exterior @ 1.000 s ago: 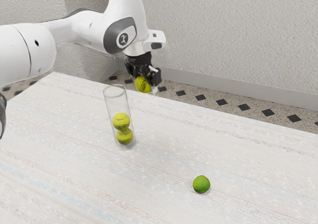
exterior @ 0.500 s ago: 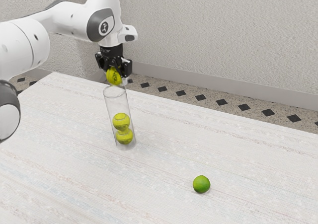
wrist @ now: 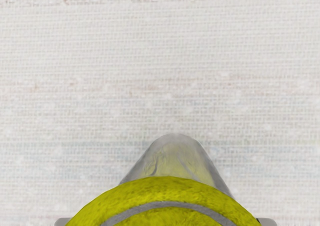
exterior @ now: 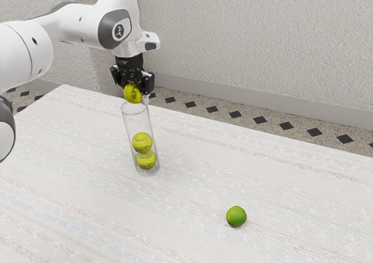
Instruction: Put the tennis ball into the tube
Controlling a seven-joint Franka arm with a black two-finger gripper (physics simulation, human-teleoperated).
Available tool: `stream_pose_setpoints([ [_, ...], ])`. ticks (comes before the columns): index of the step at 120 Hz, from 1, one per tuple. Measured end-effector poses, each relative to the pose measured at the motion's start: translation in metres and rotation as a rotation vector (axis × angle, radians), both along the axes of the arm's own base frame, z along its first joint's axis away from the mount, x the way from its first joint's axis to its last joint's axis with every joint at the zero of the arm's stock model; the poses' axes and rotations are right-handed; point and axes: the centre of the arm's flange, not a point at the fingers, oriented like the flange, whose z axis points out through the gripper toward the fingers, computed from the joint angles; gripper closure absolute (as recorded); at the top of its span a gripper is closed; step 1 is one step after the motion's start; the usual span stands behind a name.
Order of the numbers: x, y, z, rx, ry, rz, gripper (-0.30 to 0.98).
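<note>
In the exterior view, our pincer [exterior: 136, 92] squeezes a tennis ball [exterior: 132, 94] from both sides, just at twelve o'clock from the clear tube [exterior: 137, 121]. Inside sit an upper ball [exterior: 141, 141] and a lower ball [exterior: 147, 161]. At the tube's four o'clock, our worktop [exterior: 291, 187] has a lime [exterior: 236, 216].

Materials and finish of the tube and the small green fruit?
Tube: likely clear plastic, possibly glass; smooth and glossy, since the balls inside show through its wall.
Green fruit: looks like natural lime peel, satin finish, going by its mottled green skin.
</note>
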Motion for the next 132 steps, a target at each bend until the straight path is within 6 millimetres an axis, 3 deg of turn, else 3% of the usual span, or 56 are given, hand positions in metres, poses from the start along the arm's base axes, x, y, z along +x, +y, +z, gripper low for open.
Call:
stream_pose_setpoints([
  [45, -0.009, 0.000, -0.008, -0.035, 0.021, 0.009, 0.31],
  [78, -0.011, 0.010, -0.006, -0.023, 0.018, 0.025, 0.39],
  [104, -0.010, 0.013, -0.005, -0.027, 0.017, 0.030, 0.17],
  [124, -0.013, 0.011, 0.004, -0.036, 0.005, 0.024, 0.09],
  [132, -0.029, 0.007, 0.041, -0.059, -0.016, 0.009, 0.07],
])
